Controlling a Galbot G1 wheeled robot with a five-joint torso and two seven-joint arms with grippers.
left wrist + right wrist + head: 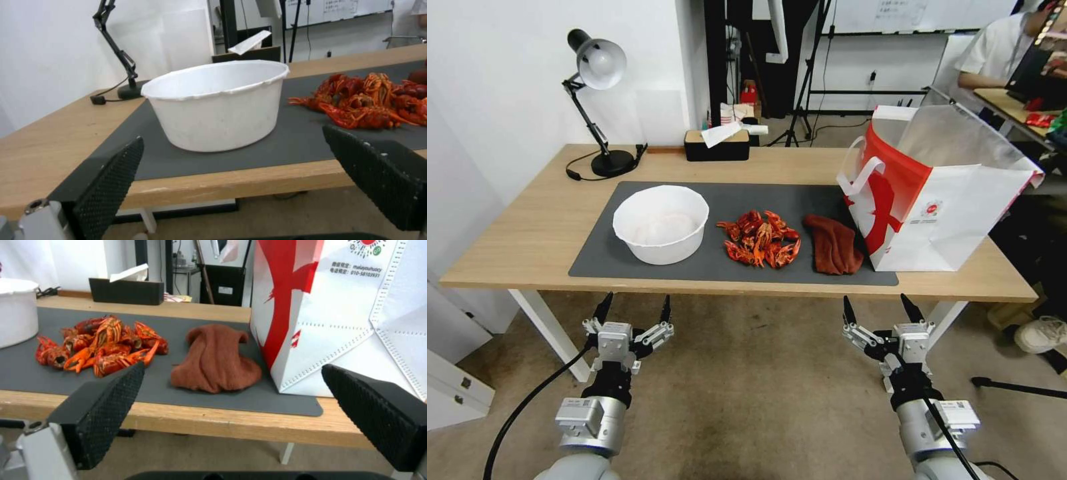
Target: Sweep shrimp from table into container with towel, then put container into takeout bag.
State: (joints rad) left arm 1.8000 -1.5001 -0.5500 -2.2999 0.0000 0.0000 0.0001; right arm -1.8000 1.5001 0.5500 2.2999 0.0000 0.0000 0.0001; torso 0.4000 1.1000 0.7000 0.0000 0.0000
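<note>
On the dark grey mat of the table (pixel 527 233) the white container (pixel 661 224) stands upright at the left, also close in the left wrist view as container (pixel 218 103). A heap of red-orange shrimp (pixel 762 239) (pixel 369 100) (pixel 100 343) lies at the mat's middle. The rust-red towel (pixel 834 245) (pixel 216 360) lies crumpled to the right of the heap. The takeout bag (pixel 940 193) (pixel 338 313) stands open at the right end, close to the towel's side. My left gripper (pixel 632 308) and right gripper (pixel 882 309) are open in front of the table's front edge, holding nothing.
A black desk lamp (pixel 597 100) stands at the back left with its cable on the wood. A black tissue box (pixel 718 143) sits at the back middle. White table legs (pixel 550 330) stand beside my left arm. A person sits at another desk far right.
</note>
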